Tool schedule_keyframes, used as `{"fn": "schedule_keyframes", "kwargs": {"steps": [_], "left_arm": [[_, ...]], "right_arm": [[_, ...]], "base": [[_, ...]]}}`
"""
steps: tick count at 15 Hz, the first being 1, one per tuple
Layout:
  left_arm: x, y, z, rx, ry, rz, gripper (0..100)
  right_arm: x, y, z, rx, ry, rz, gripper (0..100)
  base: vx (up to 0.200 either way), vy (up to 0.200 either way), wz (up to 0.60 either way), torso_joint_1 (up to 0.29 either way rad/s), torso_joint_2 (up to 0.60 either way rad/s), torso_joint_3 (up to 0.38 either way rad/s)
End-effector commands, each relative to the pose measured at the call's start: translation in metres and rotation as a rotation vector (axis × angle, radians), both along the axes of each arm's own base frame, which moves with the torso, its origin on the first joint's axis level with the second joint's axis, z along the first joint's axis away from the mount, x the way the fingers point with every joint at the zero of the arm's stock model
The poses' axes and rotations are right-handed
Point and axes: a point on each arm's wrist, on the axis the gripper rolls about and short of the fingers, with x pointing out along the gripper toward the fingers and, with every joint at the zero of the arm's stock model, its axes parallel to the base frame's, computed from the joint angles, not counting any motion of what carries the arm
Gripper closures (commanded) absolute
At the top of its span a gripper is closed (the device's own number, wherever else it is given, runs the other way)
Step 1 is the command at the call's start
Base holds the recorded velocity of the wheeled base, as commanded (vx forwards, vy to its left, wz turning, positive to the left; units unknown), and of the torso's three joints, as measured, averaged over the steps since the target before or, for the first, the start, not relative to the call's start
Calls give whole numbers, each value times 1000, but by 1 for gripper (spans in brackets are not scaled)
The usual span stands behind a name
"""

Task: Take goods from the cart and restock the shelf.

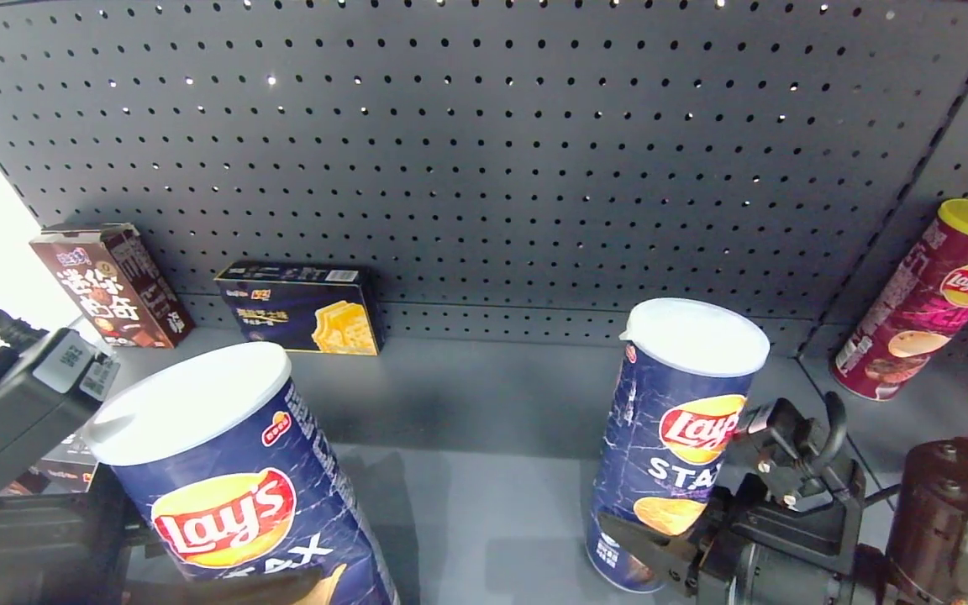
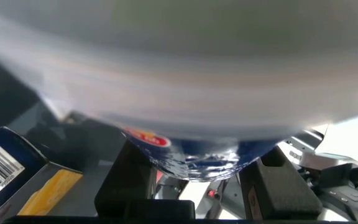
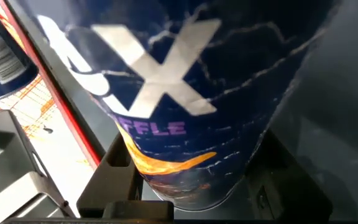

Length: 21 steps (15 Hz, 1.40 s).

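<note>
The restocking looks partway done. A brown box and a dark cracker box stand at the far left of the shelf, against its pegboard back. A maroon can stands in the next bay at the far right. Two cans are yet to be let go.

The right blue can stands upright towards the right of the shelf, its base on or just above the deck. The right hand comes in low from the near side, and its fingers are closed against the can's lower part.

The left blue can is at the near left, tilted, with its white lid leaning to the far left. It looks not yet set down. The left hand grips it from the near side with the fingers closed on it. What remains, I judge, is to stand this can up and release both.
</note>
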Motion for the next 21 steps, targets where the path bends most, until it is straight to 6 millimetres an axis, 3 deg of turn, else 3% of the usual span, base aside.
{"fn": "schedule_keyframes", "kwargs": {"steps": [1,3,4,10,17,21], "left_arm": [[-1,1,-2,2,4,1,100],[-3,2,-7,8,15,1,100],[-4,2,-8,8,15,1,100],[-6,3,-7,3,9,3,100],[-7,4,-6,3,8,3,100],[-7,4,-7,3,8,1,100]], "right_arm": [[4,2,-5,-18,15,-6,100],[5,3,-5,-16,11,-6,100],[5,3,-5,-16,8,-5,0],[-1,-3,-7,-23,7,-11,0],[-19,-41,-7,-53,-51,-61,0],[-11,-43,-1,-37,-66,-96,0]], "base": [[0,0,0,0,0,0],[0,0,0,0,0,0],[0,0,0,0,0,0],[0,0,0,0,0,0],[0,0,0,0,0,0],[0,0,0,0,0,0]]}}
